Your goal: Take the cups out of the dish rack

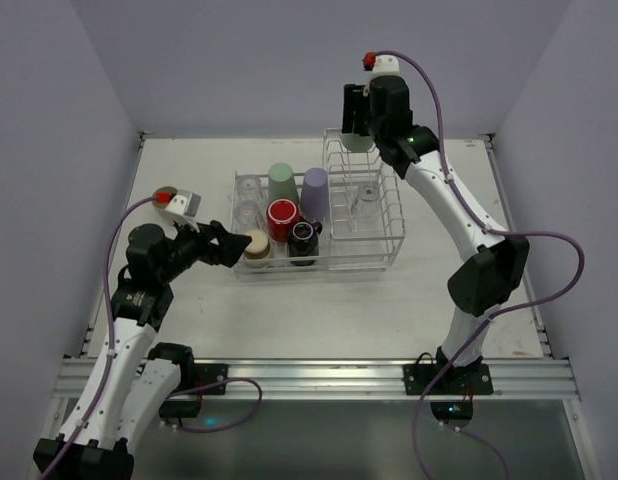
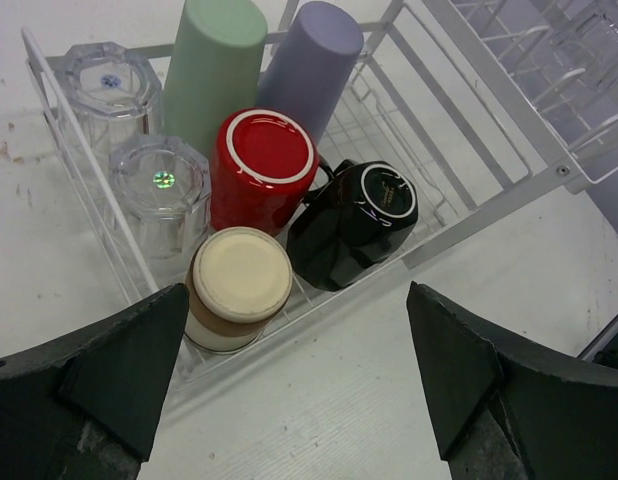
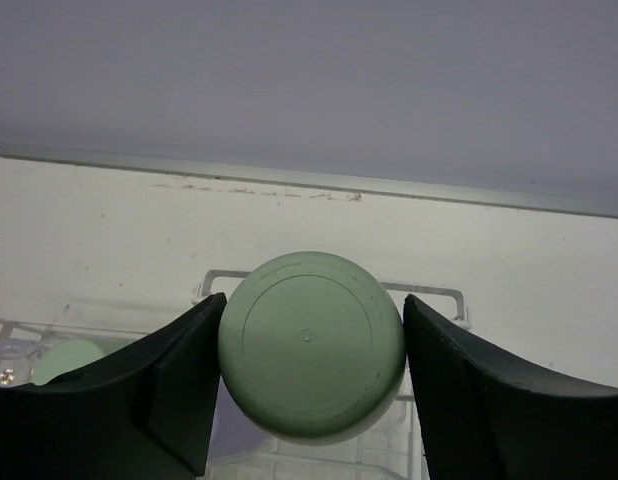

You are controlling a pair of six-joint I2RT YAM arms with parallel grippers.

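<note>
Right gripper [image 3: 309,330]: closed on a green cup [image 3: 309,345]. One finger presses each side of the cup, and its base faces the wrist camera. The top view places this cup over the far end of the tall divider section of the rack [image 2: 509,212]. Whether it touches the wires cannot be told.

Left gripper [image 2: 297,340]: jaws wide apart, holding nothing. It sits high at the near left corner of the basket section, just outside the wire. The tan cup [image 2: 239,285] lies ahead of and below the gap between the fingers, inside that corner, upside down and not touched.

Behind the tan cup stands the red mug [image 2: 261,170], inverted. The black mug [image 2: 354,220] is tilted against its right side. Two clear glasses [image 2: 161,195] stand along the left wall of the basket. A green tumbler [image 2: 214,70] and a lavender tumbler [image 2: 309,65] stand at the far end, side by side.

A further glass [image 1: 369,193] sits in the divider section. The rack rests on the white table [image 1: 319,320].
</note>
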